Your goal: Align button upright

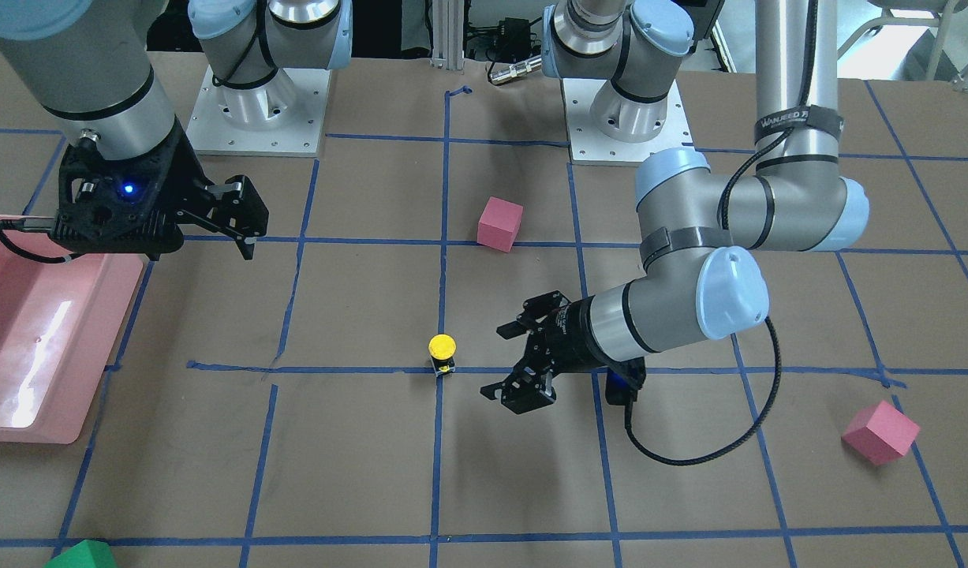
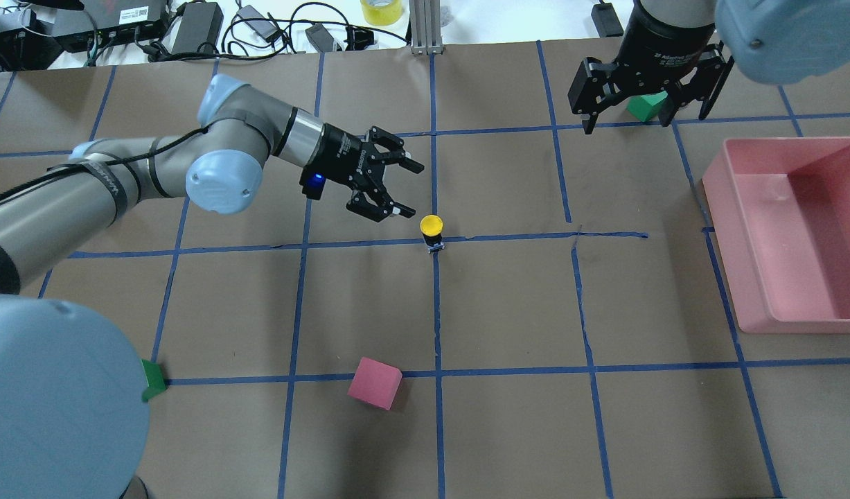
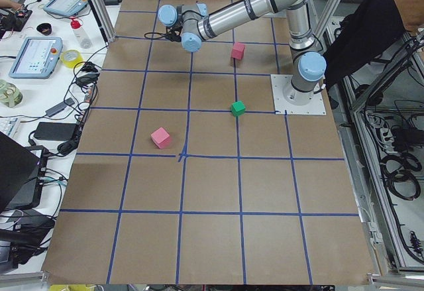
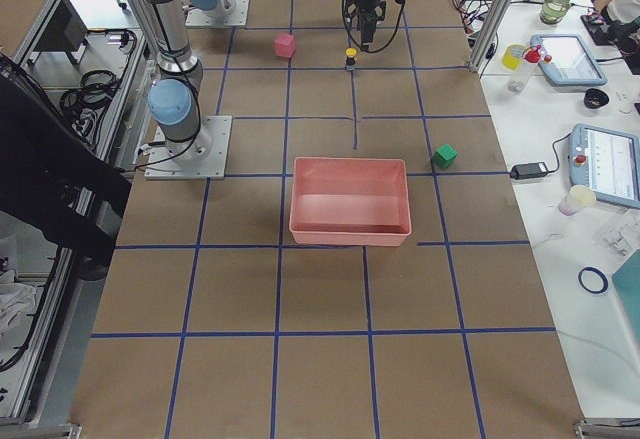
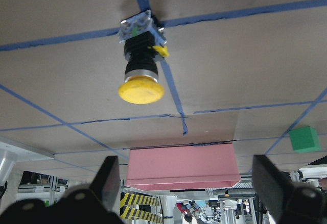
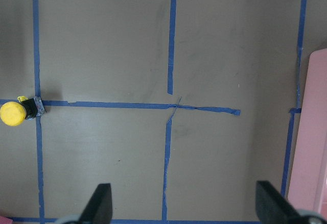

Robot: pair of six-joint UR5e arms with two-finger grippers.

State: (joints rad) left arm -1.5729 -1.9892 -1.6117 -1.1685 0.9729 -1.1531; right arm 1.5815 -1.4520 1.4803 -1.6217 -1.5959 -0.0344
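The button (image 1: 442,351) has a yellow round cap and a black-and-grey body. It stands upright on a blue tape crossing near the table's middle, cap on top. It also shows in the overhead view (image 2: 431,231), the left wrist view (image 5: 140,71) and the right wrist view (image 6: 13,113). My left gripper (image 2: 414,189) is open and empty, well above the table just beside the button, with its jaws pointing at it and apart from it. My right gripper (image 2: 646,121) is open and empty, held high near the far right.
A pink bin (image 2: 726,256) sits at the right edge. One pink cube (image 2: 375,382) lies near the robot's base and another (image 1: 880,431) lies far on the left arm's side. A green cube (image 2: 648,105) lies under my right gripper, and another (image 2: 151,379) lies at the near left.
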